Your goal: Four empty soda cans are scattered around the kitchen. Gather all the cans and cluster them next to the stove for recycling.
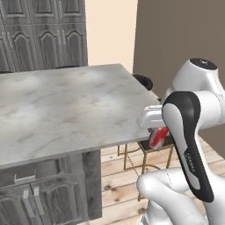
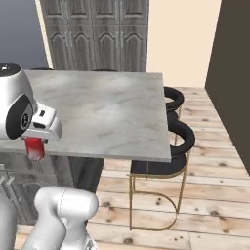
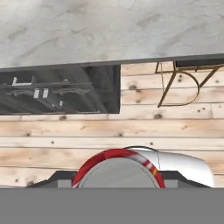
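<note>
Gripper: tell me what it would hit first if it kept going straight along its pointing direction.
The gripper, shut on a soda can, points down at the plank floor beside the island counter. The floor looks first in line, though depth is unclear.

Red soda can (image 2: 34, 147) under white hand, marble counter (image 2: 107, 112), 2 black stools (image 2: 178, 134)

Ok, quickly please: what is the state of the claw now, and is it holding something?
Claw: closed on a red soda can, carried beside the counter edge.

Three cameras, one marble counter (image 1: 66, 105) shared.
Your base views flank the arm, facing forward-down; hand view looks down, close on the soda can (image 3: 119, 168).
</note>
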Robot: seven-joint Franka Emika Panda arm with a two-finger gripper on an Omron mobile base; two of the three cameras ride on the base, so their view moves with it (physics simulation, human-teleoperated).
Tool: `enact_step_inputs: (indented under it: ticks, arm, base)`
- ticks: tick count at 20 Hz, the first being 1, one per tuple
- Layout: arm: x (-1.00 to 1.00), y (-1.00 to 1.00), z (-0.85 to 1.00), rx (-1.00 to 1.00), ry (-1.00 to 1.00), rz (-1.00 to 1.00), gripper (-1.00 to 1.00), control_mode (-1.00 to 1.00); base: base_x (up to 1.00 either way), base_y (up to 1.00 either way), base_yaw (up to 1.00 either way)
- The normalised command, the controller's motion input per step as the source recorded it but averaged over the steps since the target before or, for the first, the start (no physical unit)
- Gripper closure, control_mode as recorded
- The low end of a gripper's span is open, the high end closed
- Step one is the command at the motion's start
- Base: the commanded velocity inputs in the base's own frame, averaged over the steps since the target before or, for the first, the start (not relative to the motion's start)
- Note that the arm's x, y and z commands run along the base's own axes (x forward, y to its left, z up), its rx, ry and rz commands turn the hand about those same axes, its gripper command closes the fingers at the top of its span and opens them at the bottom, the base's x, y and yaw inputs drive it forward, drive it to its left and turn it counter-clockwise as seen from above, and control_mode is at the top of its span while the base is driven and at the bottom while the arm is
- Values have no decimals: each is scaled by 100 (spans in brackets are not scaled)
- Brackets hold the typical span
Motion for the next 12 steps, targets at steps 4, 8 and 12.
enact_step_inputs:
  ticks: [4,8,12]
  arm:
    - [0,0,0,0,0,0,100,100]
    - [0,0,0,0,0,0,100,100]
    - [0,0,0,0,0,0,100,100]
  base:
    - [-51,84,0]
    - [-70,71,0]
    - [-68,85,0]
